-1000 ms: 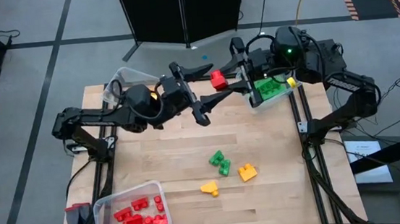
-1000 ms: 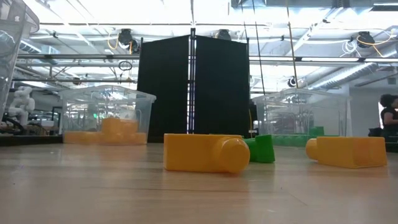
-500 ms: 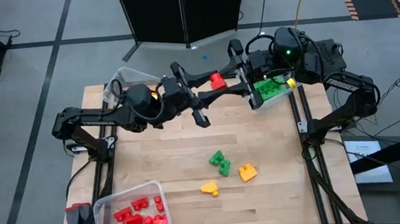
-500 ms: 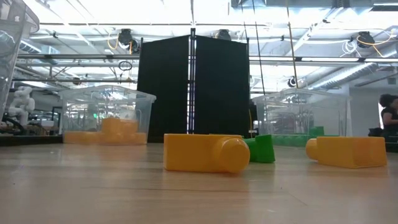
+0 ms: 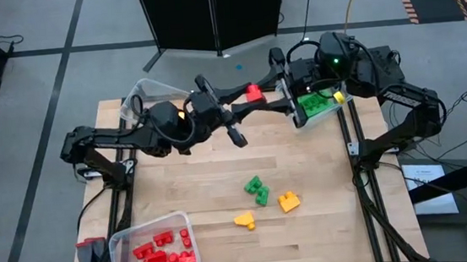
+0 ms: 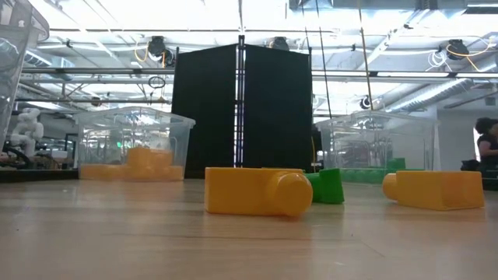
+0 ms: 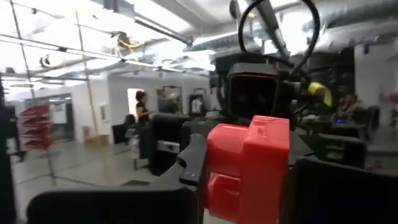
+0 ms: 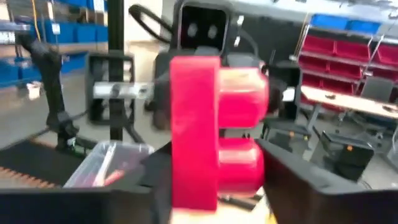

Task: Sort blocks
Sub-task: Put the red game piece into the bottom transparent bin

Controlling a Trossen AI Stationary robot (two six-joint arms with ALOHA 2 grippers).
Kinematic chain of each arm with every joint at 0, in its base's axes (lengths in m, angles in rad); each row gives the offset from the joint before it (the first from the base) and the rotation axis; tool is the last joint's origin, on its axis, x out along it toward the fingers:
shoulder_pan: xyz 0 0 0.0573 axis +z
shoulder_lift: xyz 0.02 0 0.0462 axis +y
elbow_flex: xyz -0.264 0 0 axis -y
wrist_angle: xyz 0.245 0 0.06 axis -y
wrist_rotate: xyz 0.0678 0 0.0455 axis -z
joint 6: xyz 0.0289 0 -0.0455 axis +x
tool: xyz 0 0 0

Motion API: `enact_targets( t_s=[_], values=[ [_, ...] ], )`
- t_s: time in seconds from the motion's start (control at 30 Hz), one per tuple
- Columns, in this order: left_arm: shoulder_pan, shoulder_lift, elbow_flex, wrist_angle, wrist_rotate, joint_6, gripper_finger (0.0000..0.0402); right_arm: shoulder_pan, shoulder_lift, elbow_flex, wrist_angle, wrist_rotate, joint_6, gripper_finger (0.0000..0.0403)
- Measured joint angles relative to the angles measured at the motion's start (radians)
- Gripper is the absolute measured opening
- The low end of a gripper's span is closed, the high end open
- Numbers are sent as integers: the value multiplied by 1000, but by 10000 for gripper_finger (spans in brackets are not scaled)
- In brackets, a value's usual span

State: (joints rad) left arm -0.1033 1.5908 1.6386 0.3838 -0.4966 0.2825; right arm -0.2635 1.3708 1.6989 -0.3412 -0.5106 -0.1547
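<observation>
Sorted so far: several red blocks inside the clear plastic bin at the corner diagonally opposite the clear rectangular bin of green blocks; yellow blocks inside a third clear bin, along the same far edge as the green bin.

Left to sort: two loose green studded blocks and two loose yellow studded blocks, lying on the wooden table, well apart from the green bin, toward the near edge.

In hand: one red studded plastic block, raised above the table just beside the green bin, on its left-arm side. Judged a mid-air handover.

Left gripper: closed in on the red block, one finger on each side.

Right gripper: at the same block from the green-bin side; gripping or letting go, cannot tell.
</observation>
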Motion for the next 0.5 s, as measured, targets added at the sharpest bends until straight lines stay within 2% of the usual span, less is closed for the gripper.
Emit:
enact_targets(
  t_s=[0.1,0.2,0.27,0.37,0.43,0.5],
  values=[
    [-3,-14,0,-25,-75,13,50,-10,-20,0,-93,39,-2,296],
    [-2,-25,1,-84,-178,13,49,-13,-37,0,-174,68,-24,351],
    [-2,-25,2,-129,-294,16,49,-13,-48,0,-221,70,-34,362],
    [10,-23,1,-248,-557,13,49,-12,-66,0,-284,69,-39,358],
    [30,-24,1,-392,-707,-51,49,-12,-76,0,-313,70,-44,348],
    [56,-29,1,-593,-777,-187,49,-12,-85,0,-347,71,-49,338]
  ],
)
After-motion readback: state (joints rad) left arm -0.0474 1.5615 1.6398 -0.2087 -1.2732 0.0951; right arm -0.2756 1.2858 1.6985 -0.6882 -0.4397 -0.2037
